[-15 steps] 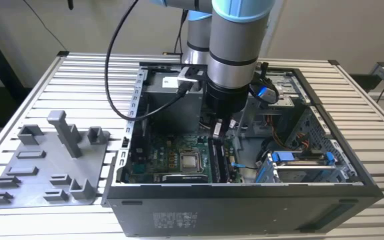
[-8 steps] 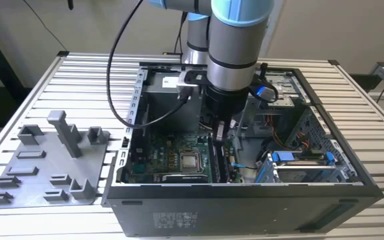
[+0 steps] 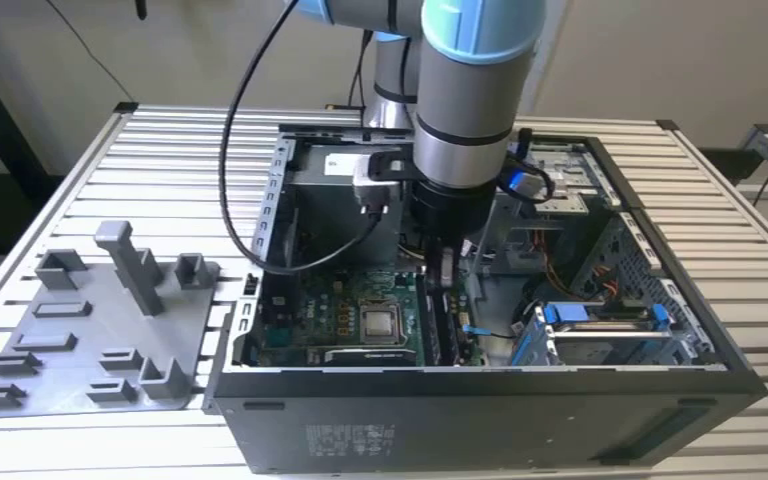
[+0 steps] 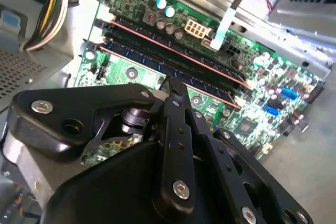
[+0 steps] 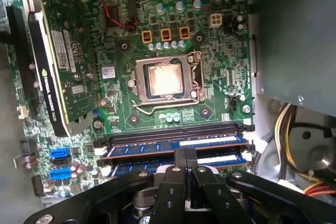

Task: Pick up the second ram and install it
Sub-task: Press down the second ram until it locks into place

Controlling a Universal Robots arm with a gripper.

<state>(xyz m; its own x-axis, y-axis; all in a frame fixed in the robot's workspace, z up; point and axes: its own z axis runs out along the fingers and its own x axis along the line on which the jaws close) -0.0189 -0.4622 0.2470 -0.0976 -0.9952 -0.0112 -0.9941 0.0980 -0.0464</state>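
The second ram [image 4: 212,92] stands on edge in a memory slot of the green motherboard [image 5: 121,61], a long dark stick with a copper-coloured line along it, seen in both wrist views [image 5: 139,149]. My gripper [image 4: 176,85] is shut, its black fingertips together and resting on the stick's top edge near mid-length [image 5: 185,157]. The fingers close along the stick's length, not across its faces. In the exterior view the gripper [image 3: 444,285] reaches straight down into the open computer case [image 3: 491,400] over the slots.
Another memory stick [image 4: 173,50] sits in the slot beside it, and an empty black slot [image 5: 173,128] lies toward the processor socket [image 5: 165,80]. A graphics card [image 5: 58,61] stands nearby. Cables [image 3: 584,280] and a drive cage [image 3: 611,335] crowd the case. A grey fixture [image 3: 104,330] lies outside.
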